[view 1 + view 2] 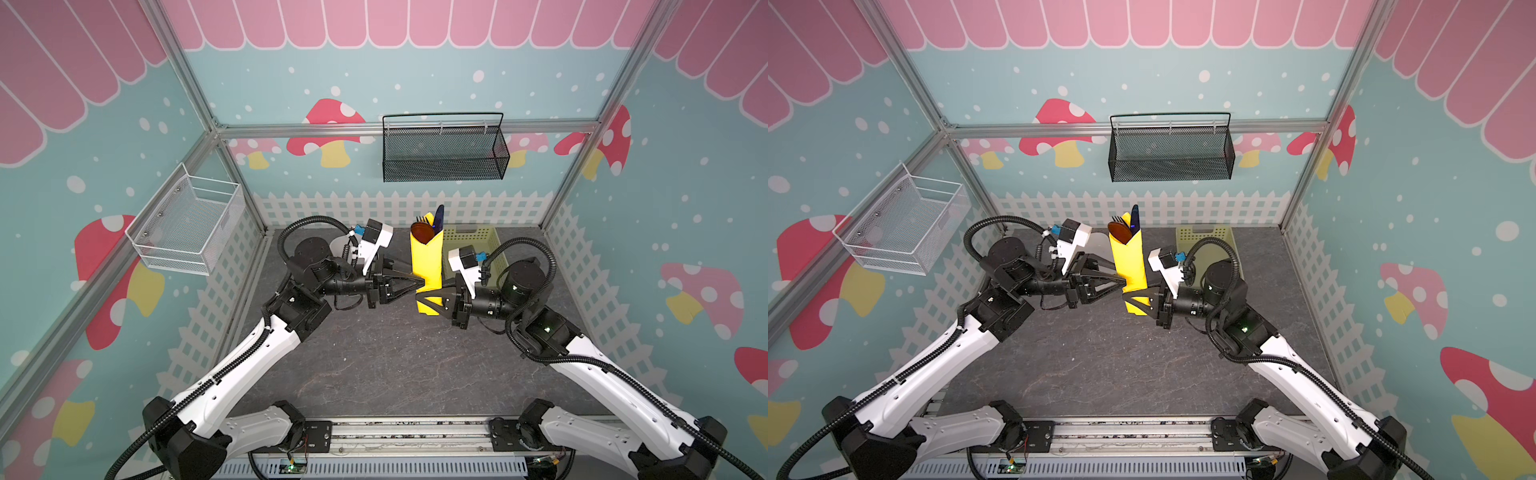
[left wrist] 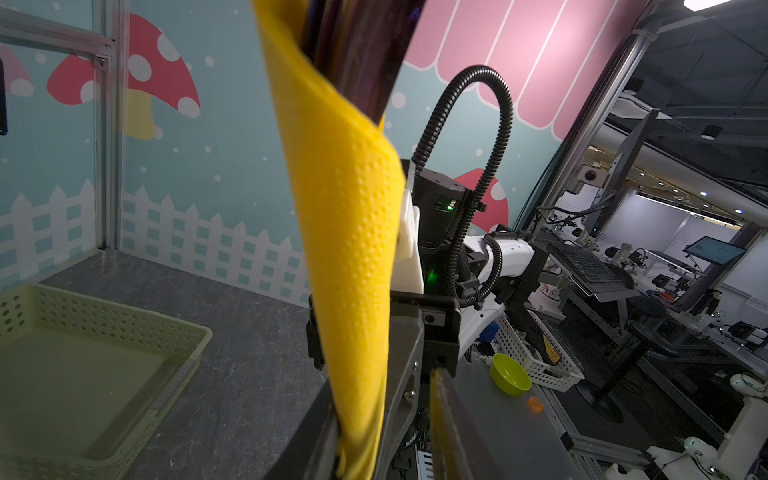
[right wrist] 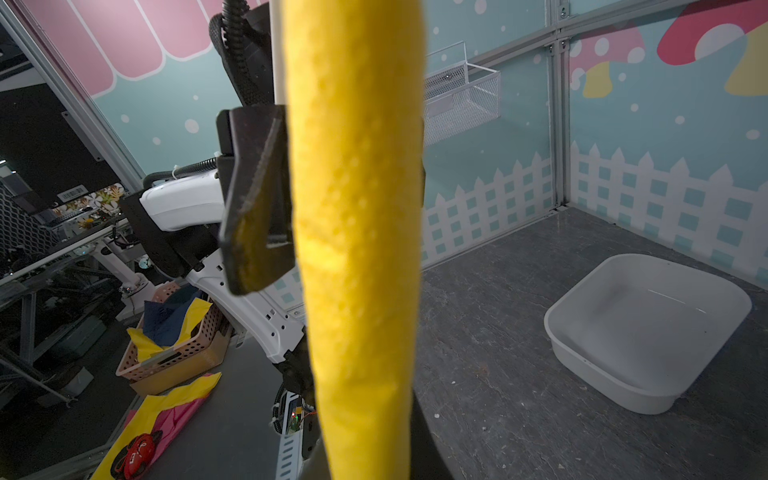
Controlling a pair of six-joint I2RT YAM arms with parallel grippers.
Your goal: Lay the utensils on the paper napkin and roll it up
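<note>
While the right jaws pinch the bright yellow rolled paper napkin upright above the grey desk, dark-purple plastic utensils protruding, I cannot tell whether the left jaws grip; a careless handover could unroll it.

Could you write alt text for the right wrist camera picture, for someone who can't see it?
A yellow napkin roll stands upright, close up, filling the middle of the picture. The left hand's dark finger lies against its side; behind, an empty white tub sits on the grey table.
</note>
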